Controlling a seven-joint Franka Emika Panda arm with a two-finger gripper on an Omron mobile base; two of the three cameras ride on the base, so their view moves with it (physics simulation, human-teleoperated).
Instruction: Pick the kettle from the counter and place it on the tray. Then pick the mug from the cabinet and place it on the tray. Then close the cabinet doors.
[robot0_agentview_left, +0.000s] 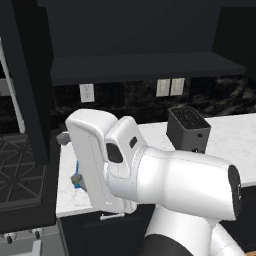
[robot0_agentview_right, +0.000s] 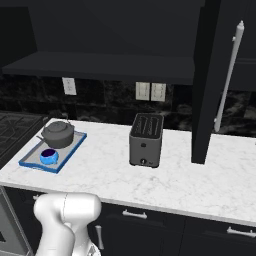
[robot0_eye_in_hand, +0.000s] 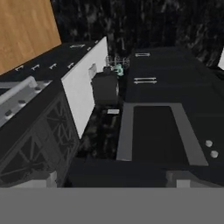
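I see the cabinet (robot0_agentview_right: 115, 35) open above the counter (robot0_agentview_right: 165, 175), its dark shelf running across the wall. The right-hand one of the cabinet doors (robot0_agentview_right: 210, 80) swings out toward me, its long silver bar handle (robot0_agentview_right: 229, 75) standing upright. From the right base view I get what the left base view hides behind the white arm (robot0_agentview_left: 170, 175): the tray (robot0_agentview_right: 53, 151) lies at the counter's left end beside the stove (robot0_agentview_right: 15, 130), with the kettle (robot0_agentview_right: 58, 134) on its far half and the mug (robot0_agentview_right: 48, 156) on its near half, close together. In the left base view only a sliver of blue rim peeks past the arm. The black toaster (robot0_agentview_right: 146, 140) stands mid-counter in both base views, well apart from the tray. Wall outlets (robot0_agentview_right: 150, 91) sit on the dark veined backsplash. The hand view looks along the kitchen, tilted, with the white counter on edge and a wood-coloured surface (robot0_eye_in_hand: 26, 35) at the upper left. My claw stands wide, holding nothing I can see.
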